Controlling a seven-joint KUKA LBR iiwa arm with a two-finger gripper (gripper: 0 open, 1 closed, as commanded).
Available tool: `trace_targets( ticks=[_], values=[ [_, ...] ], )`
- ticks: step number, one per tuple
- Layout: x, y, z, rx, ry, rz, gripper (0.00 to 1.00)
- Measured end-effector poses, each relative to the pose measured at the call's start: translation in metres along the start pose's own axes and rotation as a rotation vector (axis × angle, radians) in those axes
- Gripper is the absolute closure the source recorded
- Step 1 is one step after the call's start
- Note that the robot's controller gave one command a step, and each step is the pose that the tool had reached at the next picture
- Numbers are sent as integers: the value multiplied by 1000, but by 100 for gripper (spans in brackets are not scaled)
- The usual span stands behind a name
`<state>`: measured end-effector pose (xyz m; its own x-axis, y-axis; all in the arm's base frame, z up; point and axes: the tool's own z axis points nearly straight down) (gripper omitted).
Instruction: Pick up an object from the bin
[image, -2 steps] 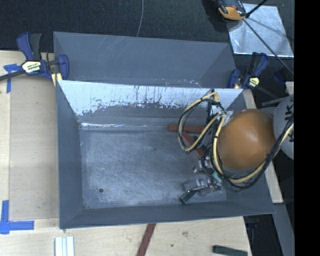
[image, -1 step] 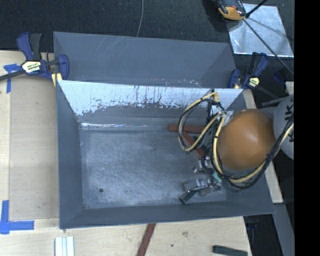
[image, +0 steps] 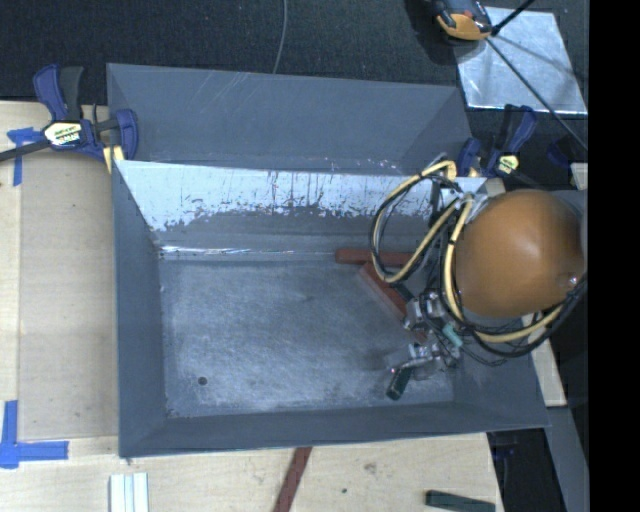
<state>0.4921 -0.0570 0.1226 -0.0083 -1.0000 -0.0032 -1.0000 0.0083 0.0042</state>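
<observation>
My gripper (image: 400, 381) hangs low over the front right corner of the bin floor, close to the front wall, and nothing shows in it. A reddish-brown angled piece (image: 378, 287) lies at the back right of the floor. One of its arms runs along the foot of the back wall and the other slants toward the gripper. The gripper stands in front of that piece and apart from it, and the far end of the slanted arm is hidden behind the wrist's cables.
The arm's orange dome and looped yellow and black cables lean over the bin's right wall. A tiny dark speck (image: 203, 381) sits on the floor at the front left. Sloping walls surround the worn grey floor.
</observation>
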Motion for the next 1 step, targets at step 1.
trace_targets(
  ticks=[1],
  values=[
    [8,-18,-99,4,1,-16,100]
  ],
)
